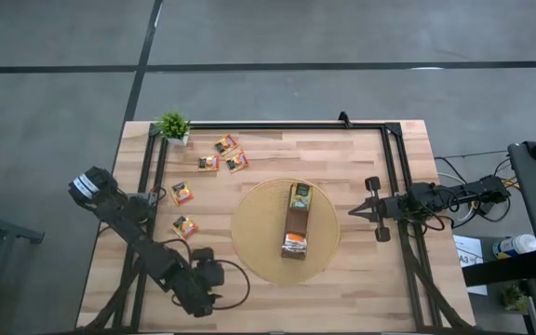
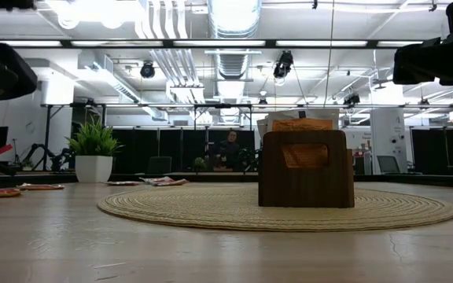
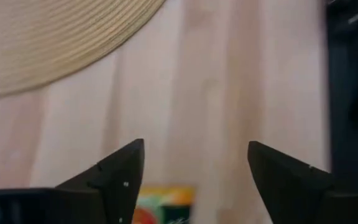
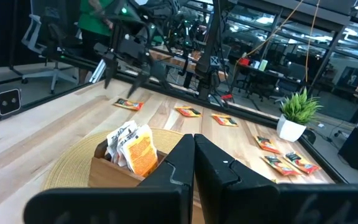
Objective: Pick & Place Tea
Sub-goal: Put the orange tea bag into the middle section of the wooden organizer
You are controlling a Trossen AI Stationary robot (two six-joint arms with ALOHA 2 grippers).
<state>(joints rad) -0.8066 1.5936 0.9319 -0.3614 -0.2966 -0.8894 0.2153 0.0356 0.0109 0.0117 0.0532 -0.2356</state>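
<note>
From above I have my left gripper low over the pale, planked wooden table, just beside the woven mat. Its wedge-shaped dark fingers stand wide apart and hold nothing. Through the left wrist camera a flat sachet with a yellow-green and orange print lies on the wood right between them, only its top edge showing. In the overhead view the nearest flat square sachet sits well back from the fingertips, beside the arm, and another lies a little farther on.

Three more thin sachets, orange and dark, are grouped well away from that gripper, near the small potted plant with its spiky green leaves and white pot.

The round mat is coiled straw-coloured fibre, ribbed in rings. On it stands a long narrow brown box of smooth dark wood, with sachets packed upright inside, white and orange edges sticking out.

My right gripper hangs off the mat's far side from the left arm, pointing at the box. In its wrist camera the blunt black fingers meet edge to edge, closed on nothing.
</note>
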